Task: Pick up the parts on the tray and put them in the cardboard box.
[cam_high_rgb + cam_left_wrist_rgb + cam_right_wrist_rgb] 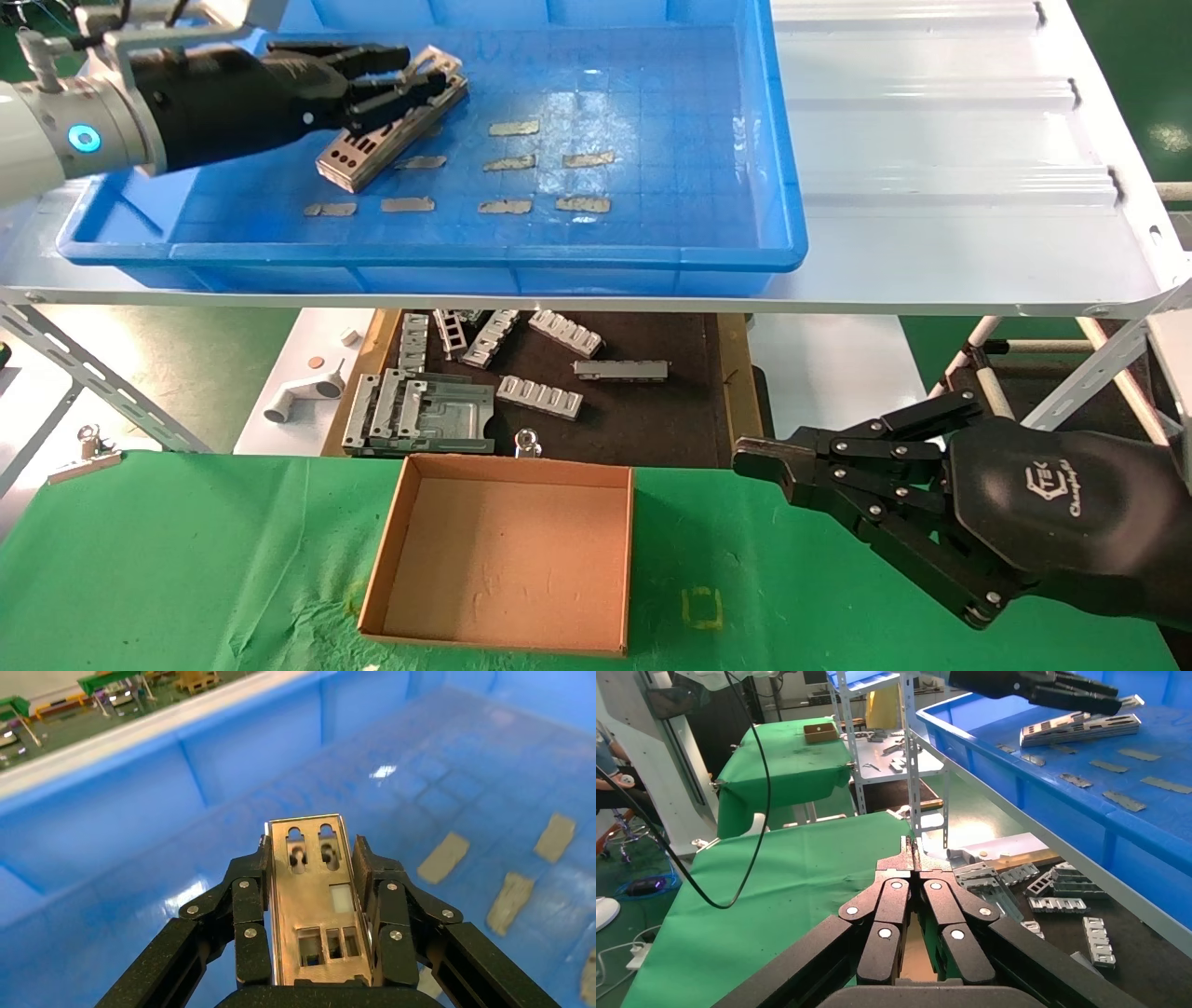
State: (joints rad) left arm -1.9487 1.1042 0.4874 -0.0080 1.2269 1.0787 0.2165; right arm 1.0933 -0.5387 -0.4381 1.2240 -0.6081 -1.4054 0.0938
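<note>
Head view, tray: the tray (652,242) fills the upper left and centre of the frame, on a white shelf (931,140).
Head view, left gripper: the left gripper (438,79) is at upper left over the tray, closed on a part (372,149) near the remaining stack.
Head view, box: the box (503,550) sits bottom centre on green cloth (186,559), with nothing in it.
Head view, right gripper: the right gripper (754,461) is parked at lower right, beside the box.
Left wrist view, grip: the fingers (249,903) clamp the part's (320,903) long edges, the plate between them at frame centre.
Right wrist view, claw: the right gripper (914,855) has its tips pressed together on nothing.
Doing it well: I judge the lift should be straight up to clear the rim, keeping the plate level, then down into the box before releasing.
</note>
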